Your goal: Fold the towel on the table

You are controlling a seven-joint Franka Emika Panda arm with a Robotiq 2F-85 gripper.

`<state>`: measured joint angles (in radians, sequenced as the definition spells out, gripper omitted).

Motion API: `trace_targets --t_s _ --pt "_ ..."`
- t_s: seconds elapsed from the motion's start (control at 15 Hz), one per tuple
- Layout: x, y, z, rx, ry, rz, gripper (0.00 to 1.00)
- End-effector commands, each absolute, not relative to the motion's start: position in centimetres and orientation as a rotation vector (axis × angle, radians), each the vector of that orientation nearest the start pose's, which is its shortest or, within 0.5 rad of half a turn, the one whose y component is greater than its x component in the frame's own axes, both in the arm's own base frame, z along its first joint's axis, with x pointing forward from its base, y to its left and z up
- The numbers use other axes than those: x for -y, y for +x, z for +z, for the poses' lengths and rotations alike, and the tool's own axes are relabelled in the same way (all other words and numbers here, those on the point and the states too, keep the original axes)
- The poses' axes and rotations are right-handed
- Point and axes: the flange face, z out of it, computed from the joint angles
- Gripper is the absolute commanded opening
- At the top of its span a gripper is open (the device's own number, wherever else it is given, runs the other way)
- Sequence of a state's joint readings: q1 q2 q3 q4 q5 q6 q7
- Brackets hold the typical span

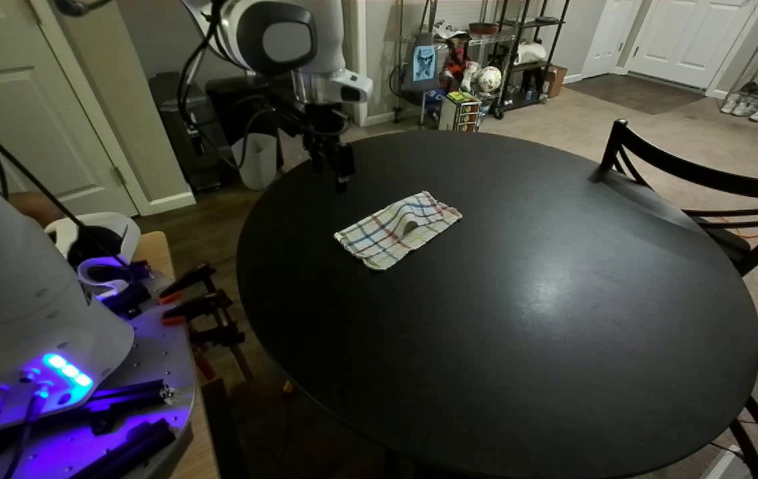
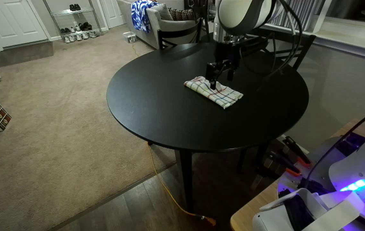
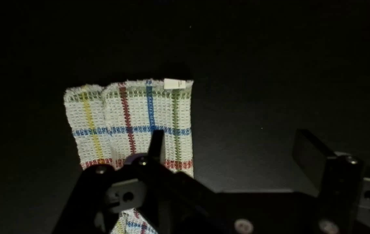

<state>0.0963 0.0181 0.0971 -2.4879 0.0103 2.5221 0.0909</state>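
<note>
With the gripper empty and its fingers spread above the table, we should align them across one edge of the towel lying on the table, descend lightly, pinch, and fold it evenly.

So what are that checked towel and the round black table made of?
The towel looks like matte woven cotton, or a similar fibre: the wrist view shows a coarse weave and fuzzy edges. The table seems smooth with a satin sheen, judging by the blurred glare on top; painted wood or laminate, perhaps, since no grain shows.
</note>
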Motion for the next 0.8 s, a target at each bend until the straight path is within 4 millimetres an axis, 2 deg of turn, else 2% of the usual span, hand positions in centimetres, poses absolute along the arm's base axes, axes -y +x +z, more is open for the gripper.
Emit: trace_targets --t_s 0.0,0.27,0.53,0.6,0.73 --pt "-9.5 42.9 31.3 0.125 -3.107 0.018 1.00" --pt "-9.9 41.8 32.0 0.108 -3.082 0.105 1.00" --pt "-9.8 41.3 31.8 0.103 -3.081 0.159 1.00" --pt "-10.0 42.3 31.6 0.111 -3.101 0.131 1.00" --pt "-9.9 42.2 31.5 0.111 -3.101 0.142 1.00"
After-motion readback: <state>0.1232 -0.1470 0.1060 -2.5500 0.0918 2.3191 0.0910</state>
